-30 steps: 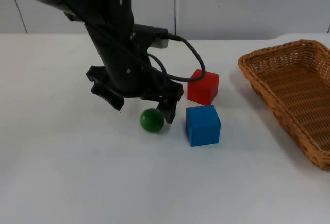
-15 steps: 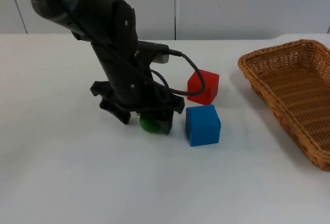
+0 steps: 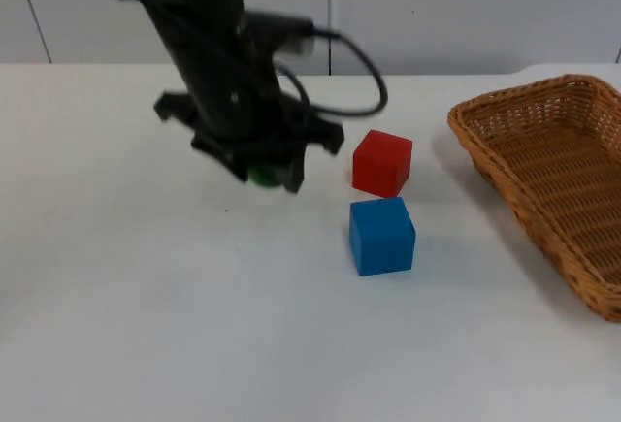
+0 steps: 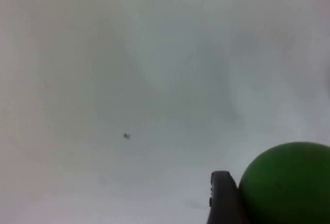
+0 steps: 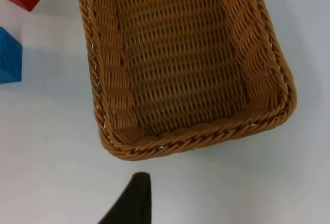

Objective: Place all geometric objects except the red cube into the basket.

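Though lifted, fingers (image 3: 264, 172) around green ball (image 4: 286, 183)

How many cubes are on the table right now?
2. The red cube sits farther back, the blue cube just in front of it, both left of the basket. The left gripper holds a green ball clear of them; none seems hidden.

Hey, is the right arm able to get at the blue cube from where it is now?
Probably yes: the blue cube sits just in front of the red cube, beside the basket, over which the right gripper hovers. The left gripper holds the green ball.
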